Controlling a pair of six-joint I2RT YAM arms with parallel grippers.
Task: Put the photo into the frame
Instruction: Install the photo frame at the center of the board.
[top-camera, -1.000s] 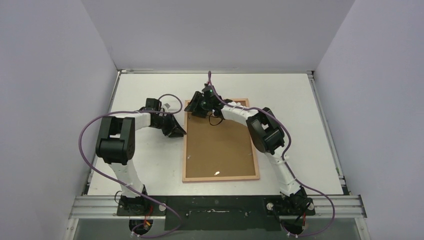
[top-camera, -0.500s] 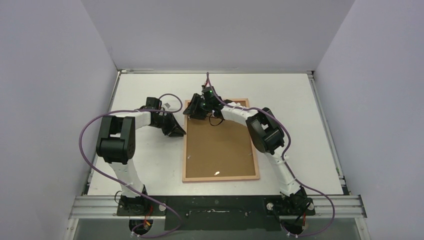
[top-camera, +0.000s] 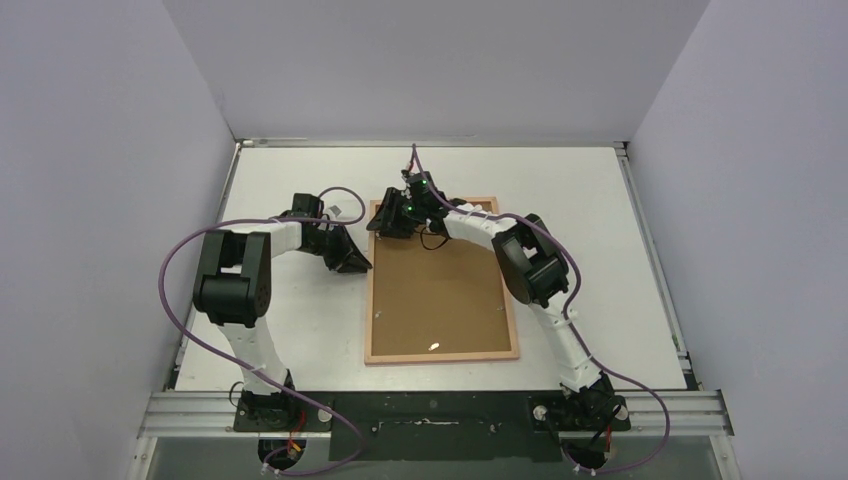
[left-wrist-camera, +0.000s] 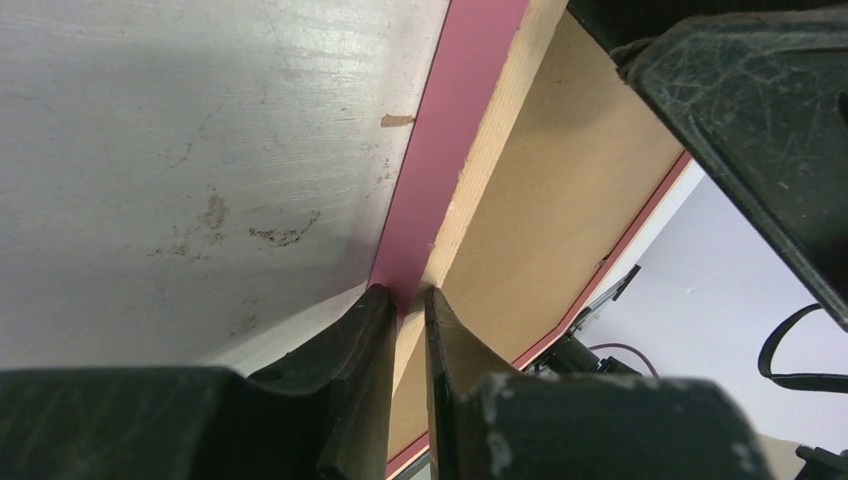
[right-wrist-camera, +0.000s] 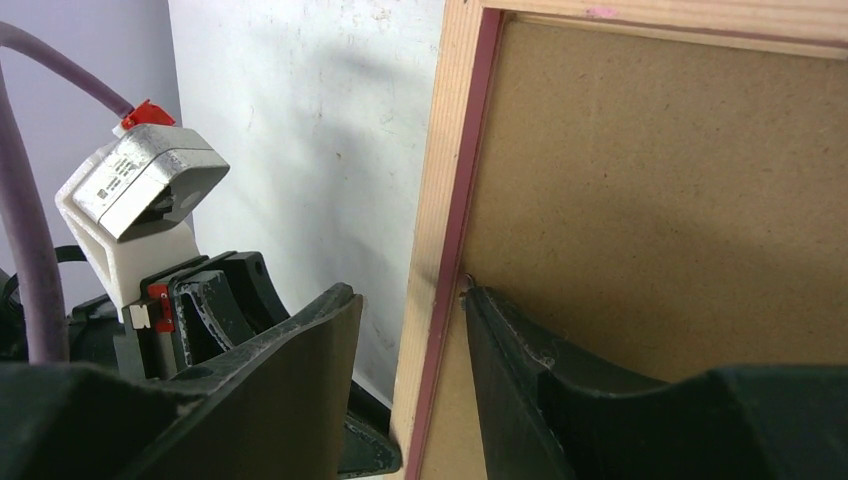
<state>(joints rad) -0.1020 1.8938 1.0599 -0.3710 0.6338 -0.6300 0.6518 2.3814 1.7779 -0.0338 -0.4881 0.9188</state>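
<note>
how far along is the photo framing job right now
Looks done: the frame lies back-up with the brown backing panel seated in it. In hand: the left gripper pinches the frame's left rail; the right gripper straddles that rail near the far corner, jaws open. Left: unclear, since the photo shows in no view; it may sit under the panel or not.

The frame (right-wrist-camera: 443, 150) is pale bare wood with a matt pink face. The board (right-wrist-camera: 660, 190) in it is dull brown fibreboard. The white bench (left-wrist-camera: 200, 120) is smooth but scuffed. The fingers (left-wrist-camera: 352, 345) are scratched black plastic.
</note>
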